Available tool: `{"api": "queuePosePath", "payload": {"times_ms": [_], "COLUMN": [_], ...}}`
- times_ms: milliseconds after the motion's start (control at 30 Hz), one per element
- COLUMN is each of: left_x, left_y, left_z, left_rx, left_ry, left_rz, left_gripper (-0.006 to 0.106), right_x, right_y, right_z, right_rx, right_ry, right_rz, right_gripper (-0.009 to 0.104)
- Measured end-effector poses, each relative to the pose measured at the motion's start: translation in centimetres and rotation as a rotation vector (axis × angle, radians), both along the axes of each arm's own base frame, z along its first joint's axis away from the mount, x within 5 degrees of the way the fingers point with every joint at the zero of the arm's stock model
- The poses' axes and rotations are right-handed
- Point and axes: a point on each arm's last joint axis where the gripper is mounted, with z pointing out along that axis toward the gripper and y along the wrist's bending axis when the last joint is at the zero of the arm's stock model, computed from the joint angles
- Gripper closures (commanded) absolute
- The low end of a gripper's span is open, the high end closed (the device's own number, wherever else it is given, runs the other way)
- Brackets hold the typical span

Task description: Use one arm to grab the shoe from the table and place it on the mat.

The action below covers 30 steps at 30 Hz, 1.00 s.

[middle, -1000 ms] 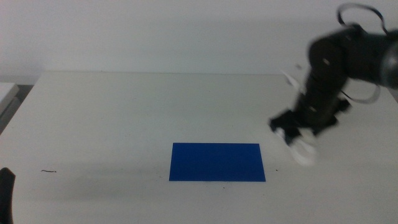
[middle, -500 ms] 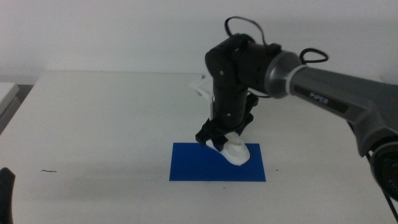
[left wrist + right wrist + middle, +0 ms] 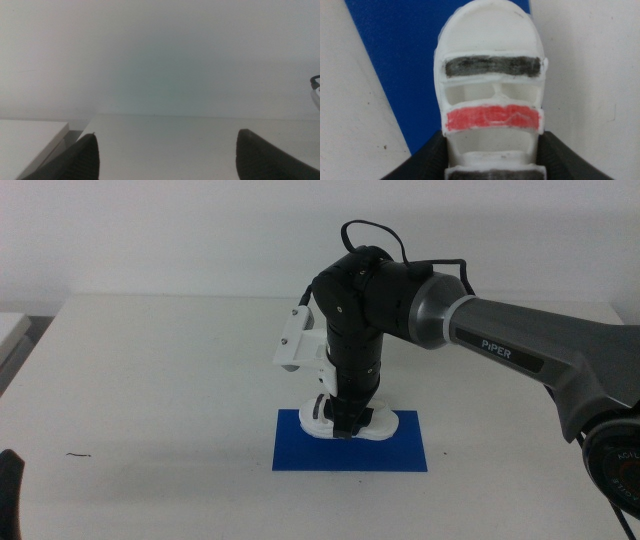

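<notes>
Moved shoe from desk's right side over to mat since a second ago; now low, sole at blue surface. My right pincer clamped on shoe's middle. Release next, I judge. Shoe white, dark and red stripes. Left pincer idle, wide open.

White shoe, one dark grey stripe farther from the right gripper, one red stripe closer to its jaws, another dark band right between them; solid blue mat beneath the gripper; arm glossy black at the wrist, grey forearm with white "PiPER" lettering, white gripper part; table plain white with a small dark squiggle
</notes>
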Motion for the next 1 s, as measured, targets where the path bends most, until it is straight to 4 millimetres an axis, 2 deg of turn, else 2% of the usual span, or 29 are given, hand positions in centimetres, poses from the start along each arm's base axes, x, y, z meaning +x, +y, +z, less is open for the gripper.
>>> {"api": "queuePosePath", "payload": {"times_ms": [167,367,400,467,567,733,800,867,1000], "left_x": [0.0,0.0,0.0,0.0,0.0,0.0,0.0,0.0,0.0], "left_y": [0.0,0.0,0.0,0.0,0.0,0.0,0.0,0.0,0.0], "left_z": [0.0,0.0,0.0,0.0,0.0,0.0,0.0,0.0,0.0], "left_rx": [0.0,0.0,0.0,0.0,0.0,0.0,0.0,0.0,0.0], "left_ry": [0.0,0.0,0.0,0.0,0.0,0.0,0.0,0.0,0.0], "left_rz": [0.0,0.0,0.0,0.0,0.0,0.0,0.0,0.0,0.0], "left_gripper": [0.007,0.007,0.007,0.007,0.007,0.007,0.007,0.007,0.007], "right_x": [0.0,0.3,0.3,0.3,0.3,-0.5,-1.6,-3.3,-8.0], "right_y": [0.1,0.5,0.6,0.6,0.7,0.3,-0.8,-3.3,-11.3], "right_z": [-0.4,-1.8,-1.8,-1.8,-1.8,-0.9,0.7,3.3,7.8], "right_rx": [-0.009,-0.004,0.0,0.005,0.014,0.056,0.116,0.222,0.496], "right_ry": [0.008,0.024,0.021,0.018,0.018,0.0,-0.052,-0.136,-0.328], "right_rz": [0.065,0.112,0.117,0.117,0.118,0.127,0.104,0.006,-0.335], "right_gripper": [0.067,0.064,0.061,0.045,0.005,0.004,0.004,0.004,0.004]}}
